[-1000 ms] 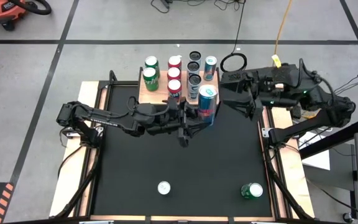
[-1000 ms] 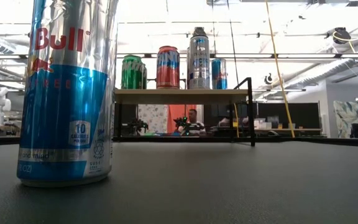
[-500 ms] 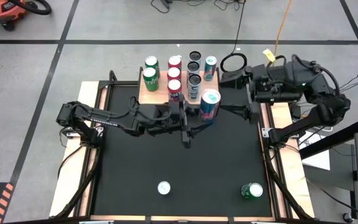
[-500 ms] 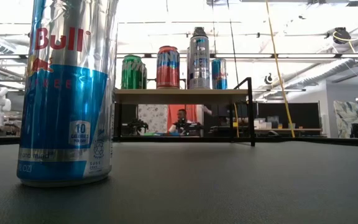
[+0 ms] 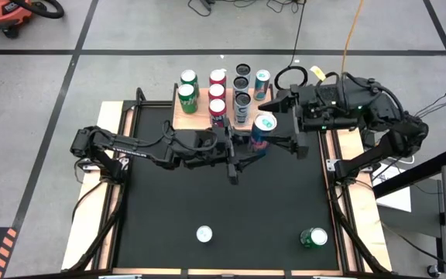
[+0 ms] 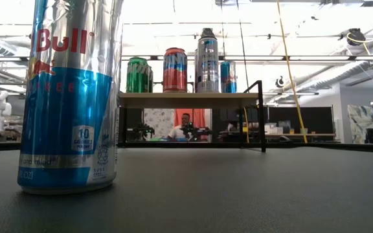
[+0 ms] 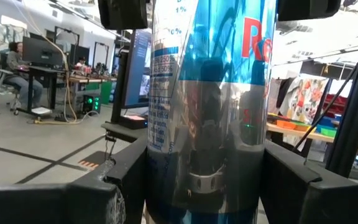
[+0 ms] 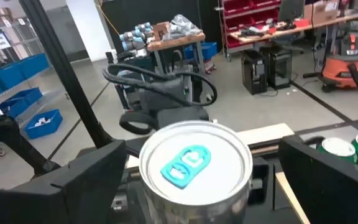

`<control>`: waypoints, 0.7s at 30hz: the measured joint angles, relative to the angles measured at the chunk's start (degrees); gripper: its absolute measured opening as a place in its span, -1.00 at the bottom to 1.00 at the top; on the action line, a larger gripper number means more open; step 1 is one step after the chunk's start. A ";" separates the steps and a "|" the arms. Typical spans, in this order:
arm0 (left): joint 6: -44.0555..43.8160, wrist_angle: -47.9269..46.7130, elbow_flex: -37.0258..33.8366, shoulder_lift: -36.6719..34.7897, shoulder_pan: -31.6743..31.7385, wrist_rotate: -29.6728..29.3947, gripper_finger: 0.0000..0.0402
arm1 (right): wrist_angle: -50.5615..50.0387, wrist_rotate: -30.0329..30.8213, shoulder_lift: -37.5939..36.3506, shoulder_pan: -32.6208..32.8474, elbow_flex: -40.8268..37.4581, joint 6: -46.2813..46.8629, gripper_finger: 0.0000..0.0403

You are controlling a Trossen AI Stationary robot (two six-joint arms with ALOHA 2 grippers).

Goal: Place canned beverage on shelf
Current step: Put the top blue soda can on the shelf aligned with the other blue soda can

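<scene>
A silver-and-blue canned beverage (image 5: 261,132) hangs upright high above the black table, just in front of the near right corner of the shelf (image 5: 194,118). My left gripper (image 5: 246,144) reaches in from the table's left and is shut on it. My right gripper (image 5: 280,124) comes level from the right. It is open, one finger on either side of the can's top (image 8: 194,163), with a gap on both sides. The shelf (image 6: 186,99), a light-wood board on black legs at the far edge, carries several cans. Neither gripper shows in the low view. My left gripper pinches the can's round side wall (image 7: 157,186) between its two fingers (image 7: 114,193), low on the body. The fingers come about level from the table's left, across the can. The can stands upright in the hold, lifted clear of table and shelf.
A silver-topped can (image 5: 204,234) stands near the front edge and shows large in the low view (image 6: 70,97). A green can (image 5: 313,237) stands at the front right. The black table between them and the shelf is bare. A person shows far behind the shelf.
My right gripper has moved toward the table's left, up to the held can, rolling a little; its open fingers now flank the can's top. My left gripper has stayed in place but rolled slightly, and the can has tipped with it.
</scene>
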 joint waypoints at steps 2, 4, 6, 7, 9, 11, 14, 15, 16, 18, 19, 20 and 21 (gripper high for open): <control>-0.02 -0.06 0.00 0.00 0.00 -0.02 0.15 | 0.72 0.00 0.38 0.00 0.00 -0.45 0.98; 0.00 -0.06 0.00 0.00 0.00 -0.04 0.15 | 0.37 -0.01 0.69 0.00 0.00 -0.46 0.95; -0.01 -0.06 0.00 0.00 0.00 -0.06 0.15 | 0.24 -0.04 0.89 0.00 0.00 -0.48 0.93; -0.01 -0.06 0.00 0.00 0.00 -0.06 0.15 | 0.24 -0.08 1.02 0.00 0.00 -0.45 0.91; 0.00 -0.01 0.00 0.00 0.00 -0.05 0.15 | 0.24 -0.18 1.07 0.00 0.00 -0.45 0.88; -0.02 0.08 0.00 0.00 0.00 -0.06 0.15 | 0.24 -0.29 1.08 0.00 0.00 -0.48 0.85; -0.02 0.45 0.00 0.00 0.00 -0.06 0.15 | 0.22 -1.13 1.09 0.00 0.00 -0.59 0.80; -0.02 0.50 0.00 0.00 0.00 -0.06 0.15 | 0.22 -1.43 1.09 0.00 0.00 -0.95 0.77; -0.01 0.53 0.00 0.00 0.00 -0.08 0.15 | 0.20 -1.49 1.09 0.00 0.00 -1.34 0.74; -0.02 0.55 0.00 0.00 0.00 -0.20 0.15 | 0.17 -1.49 1.09 0.00 0.00 -1.74 0.68; -0.02 0.54 0.00 0.00 0.00 -0.30 0.15 | 0.15 -1.47 1.09 0.00 0.00 -1.74 0.64; -0.02 0.52 0.00 0.00 0.00 -0.32 0.15 | 0.13 -1.46 1.09 0.00 0.00 -1.76 0.61; -0.02 0.52 0.00 0.00 0.00 -0.31 0.15 | 0.13 -1.46 1.09 0.00 0.00 -1.87 0.57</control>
